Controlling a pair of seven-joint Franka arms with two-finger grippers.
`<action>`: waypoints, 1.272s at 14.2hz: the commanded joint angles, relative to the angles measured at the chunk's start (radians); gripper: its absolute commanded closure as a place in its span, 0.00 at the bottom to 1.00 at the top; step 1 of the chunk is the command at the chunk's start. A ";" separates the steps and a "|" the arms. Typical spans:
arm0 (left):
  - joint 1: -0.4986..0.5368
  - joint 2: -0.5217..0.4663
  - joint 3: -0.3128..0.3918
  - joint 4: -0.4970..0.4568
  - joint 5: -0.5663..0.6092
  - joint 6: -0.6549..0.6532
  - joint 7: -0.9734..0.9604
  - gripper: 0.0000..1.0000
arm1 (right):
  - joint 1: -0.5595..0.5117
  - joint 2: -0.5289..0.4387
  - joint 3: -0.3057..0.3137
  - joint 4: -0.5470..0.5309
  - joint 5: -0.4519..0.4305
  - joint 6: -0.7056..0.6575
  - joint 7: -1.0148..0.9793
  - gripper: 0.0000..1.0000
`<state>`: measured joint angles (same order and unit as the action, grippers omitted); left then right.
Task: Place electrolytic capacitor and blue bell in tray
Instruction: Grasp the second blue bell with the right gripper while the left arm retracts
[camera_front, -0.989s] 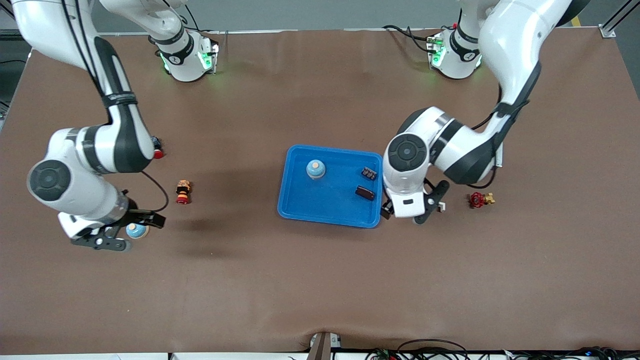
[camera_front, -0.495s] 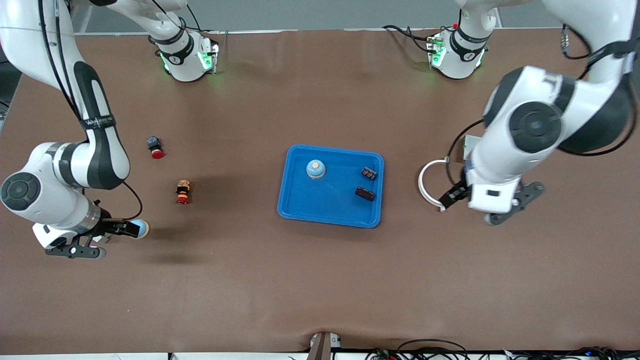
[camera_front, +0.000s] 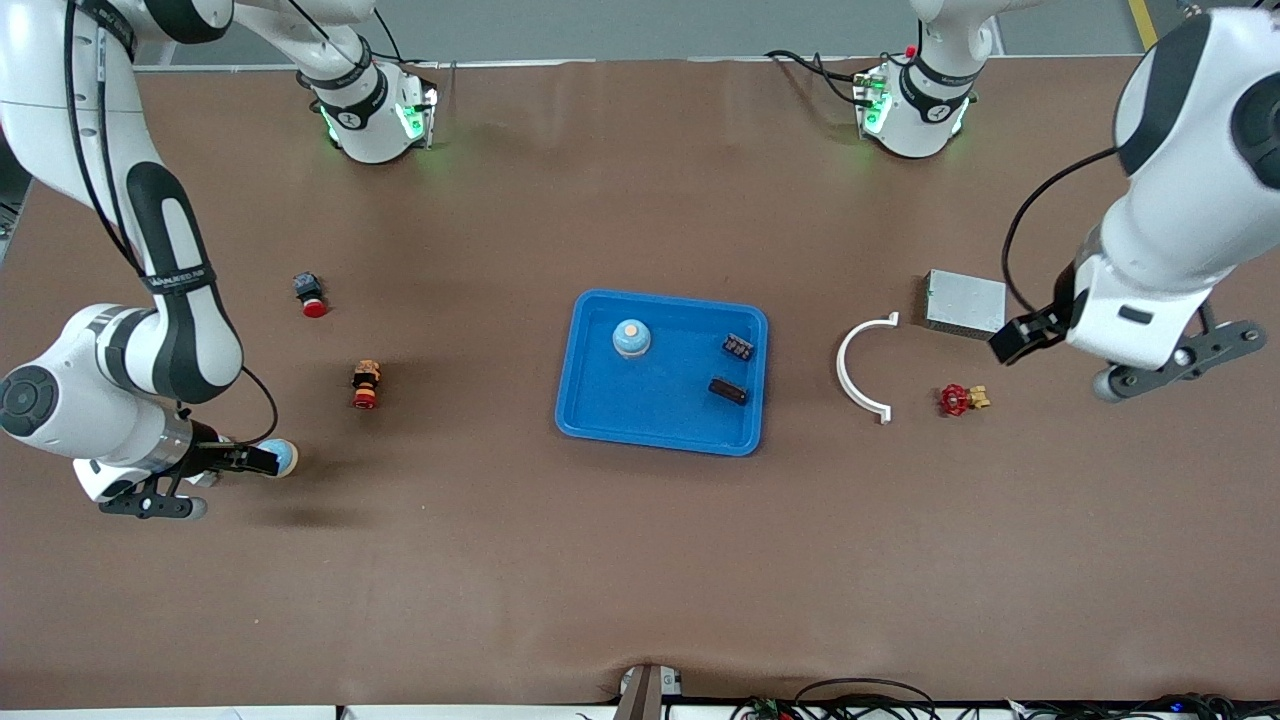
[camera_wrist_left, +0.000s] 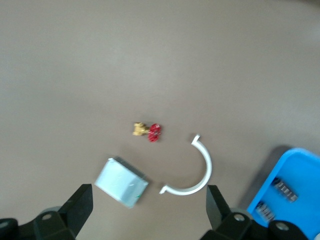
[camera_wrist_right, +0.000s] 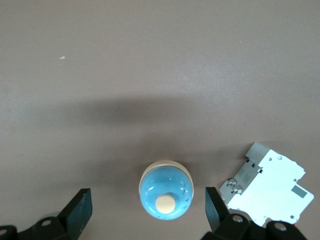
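1. While the blue tray (camera_front: 662, 372) sits mid-table, it already holds a blue bell (camera_front: 631, 338) and two dark components, one ribbed (camera_front: 739, 346) and one a plain block (camera_front: 729, 390); I cannot tell which, if either, is the electrolytic capacitor.
2. Since a second ago, the left gripper (camera_front: 1170, 368) has drawn away from the tray's rim and now hangs spread and empty toward the left arm's end of the table, past the grey metal box (camera_front: 965, 302).
3. That retreat has uncovered the white curved clip (camera_front: 861, 367) and the red-handled valve (camera_front: 960, 399) beside it.
4. The right gripper (camera_wrist_right: 145, 212) has shifted toward the right arm's end of the table, and its fingers are spread well above a second blue bell (camera_wrist_right: 166, 189), not yet closed on it.
5. A white circuit breaker (camera_wrist_right: 269, 181) lies just beside that bell.
6. Judging by this, the left arm's delivery looks finished, and the right arm seems ready to grasp its bell.
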<state>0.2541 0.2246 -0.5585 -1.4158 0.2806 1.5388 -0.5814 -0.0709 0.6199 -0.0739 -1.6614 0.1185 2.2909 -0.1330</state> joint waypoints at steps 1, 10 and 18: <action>0.034 -0.071 0.003 -0.025 -0.046 -0.034 0.122 0.00 | -0.018 0.017 0.020 0.002 0.027 0.013 -0.027 0.00; -0.253 -0.178 0.453 -0.038 -0.264 -0.106 0.351 0.00 | -0.012 0.030 0.019 -0.086 0.015 0.142 -0.037 0.00; -0.249 -0.346 0.499 -0.193 -0.268 -0.083 0.448 0.00 | -0.016 0.030 0.019 -0.123 0.015 0.180 -0.073 0.00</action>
<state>0.0141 -0.0679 -0.0742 -1.5547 0.0328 1.4313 -0.1512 -0.0727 0.6586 -0.0661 -1.7752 0.1203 2.4708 -0.1766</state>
